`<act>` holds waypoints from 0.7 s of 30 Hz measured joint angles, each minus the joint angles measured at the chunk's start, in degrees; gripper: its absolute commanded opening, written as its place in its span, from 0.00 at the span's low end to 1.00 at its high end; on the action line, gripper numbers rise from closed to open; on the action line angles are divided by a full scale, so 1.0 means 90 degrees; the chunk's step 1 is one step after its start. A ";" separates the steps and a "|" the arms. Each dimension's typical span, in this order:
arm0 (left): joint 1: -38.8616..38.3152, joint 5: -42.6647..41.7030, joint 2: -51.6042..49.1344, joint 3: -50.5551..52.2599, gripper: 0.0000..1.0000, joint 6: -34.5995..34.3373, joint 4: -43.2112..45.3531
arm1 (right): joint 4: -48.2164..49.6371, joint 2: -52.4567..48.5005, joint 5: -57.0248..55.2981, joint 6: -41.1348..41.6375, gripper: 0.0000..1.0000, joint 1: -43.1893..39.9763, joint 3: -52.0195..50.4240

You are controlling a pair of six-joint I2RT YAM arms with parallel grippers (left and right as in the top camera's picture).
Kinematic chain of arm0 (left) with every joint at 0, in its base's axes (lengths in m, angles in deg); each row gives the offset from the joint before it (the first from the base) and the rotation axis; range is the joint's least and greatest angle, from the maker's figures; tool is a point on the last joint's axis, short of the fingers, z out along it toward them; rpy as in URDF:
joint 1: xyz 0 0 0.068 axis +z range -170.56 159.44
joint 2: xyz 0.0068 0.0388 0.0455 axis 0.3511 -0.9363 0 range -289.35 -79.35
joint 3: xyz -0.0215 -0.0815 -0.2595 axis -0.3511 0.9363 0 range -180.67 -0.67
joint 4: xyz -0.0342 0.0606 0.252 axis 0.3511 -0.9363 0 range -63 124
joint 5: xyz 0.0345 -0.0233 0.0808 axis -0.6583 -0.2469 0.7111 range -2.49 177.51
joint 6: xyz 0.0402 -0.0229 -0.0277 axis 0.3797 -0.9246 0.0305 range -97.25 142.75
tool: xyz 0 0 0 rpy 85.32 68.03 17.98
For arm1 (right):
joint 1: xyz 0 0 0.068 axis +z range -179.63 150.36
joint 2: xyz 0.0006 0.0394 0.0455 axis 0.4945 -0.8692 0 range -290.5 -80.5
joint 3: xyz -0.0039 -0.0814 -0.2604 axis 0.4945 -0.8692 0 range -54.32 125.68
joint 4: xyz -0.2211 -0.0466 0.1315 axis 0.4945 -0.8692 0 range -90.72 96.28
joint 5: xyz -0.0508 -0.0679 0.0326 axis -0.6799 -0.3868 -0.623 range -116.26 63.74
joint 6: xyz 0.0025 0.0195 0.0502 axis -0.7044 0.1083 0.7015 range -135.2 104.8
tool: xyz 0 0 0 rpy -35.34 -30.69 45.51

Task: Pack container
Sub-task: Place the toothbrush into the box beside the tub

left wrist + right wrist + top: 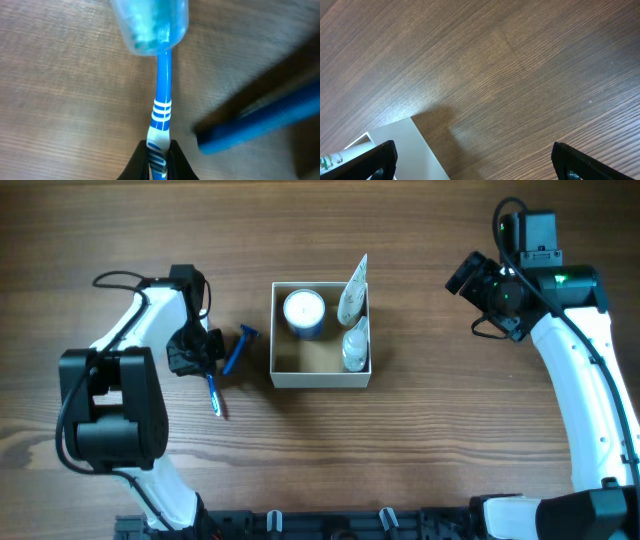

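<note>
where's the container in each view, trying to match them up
overhead: container at the centre of the picture.
left wrist: not in it; only the toothbrush and the blue razor over the table.
right wrist: its white corner at lower left.
shared landmark: the wood-grain table, in all three views.

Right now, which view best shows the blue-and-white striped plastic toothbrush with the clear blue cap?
Left wrist: the toothbrush runs up the frame, handle pinched in the left gripper, capped head at the top, though blurred. Overhead shows the toothbrush small, beside the gripper. Right wrist doesn't show it.
</note>
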 measured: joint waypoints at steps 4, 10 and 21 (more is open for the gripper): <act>-0.0197 -0.0102 0.0544 -0.0551 0.04 -0.0002 -0.0440 | 0.0000 0.0000 -0.0002 -0.0002 1.00 0.0000 0.0000; -0.1277 -0.0226 0.1746 -0.1003 0.05 -0.0002 0.0418 | 0.0000 0.0000 -0.0002 -0.0002 1.00 0.0000 0.0000; -0.2414 0.0250 0.1120 -0.1054 0.04 -0.0032 0.1528 | 0.0000 0.0000 -0.0002 -0.0002 1.00 0.0000 0.0000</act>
